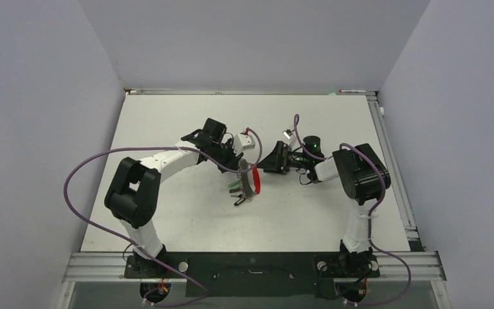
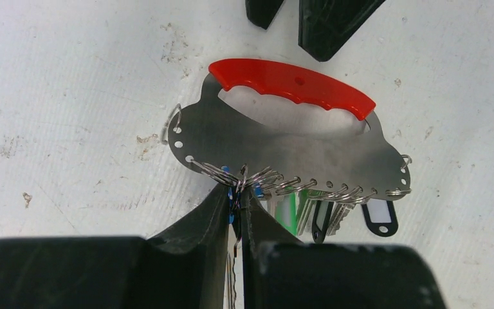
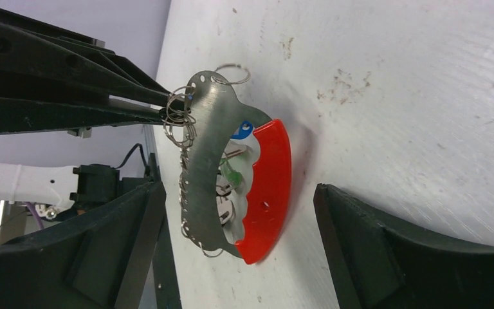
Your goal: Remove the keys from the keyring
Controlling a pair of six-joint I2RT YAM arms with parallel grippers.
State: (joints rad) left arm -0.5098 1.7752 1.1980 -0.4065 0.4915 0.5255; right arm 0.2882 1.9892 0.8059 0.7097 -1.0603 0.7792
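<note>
Three grey walls [image 1: 244,38], scuffed table [image 1: 167,116], left pincer [image 2: 237,193] clenched on keys [image 2: 309,209], right pincer [image 3: 238,190] released.

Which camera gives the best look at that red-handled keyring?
The left wrist view: the keyring faces it flat, red grip on top, with the keys hanging along its lower edge. The right wrist view shows the keyring turned sideways, keys partly hidden behind it. The top view shows only a tiny red-and-grey sliver.

White table [image 1: 167,122], scuffed; smudges [image 2: 146,139] mark it.
</note>
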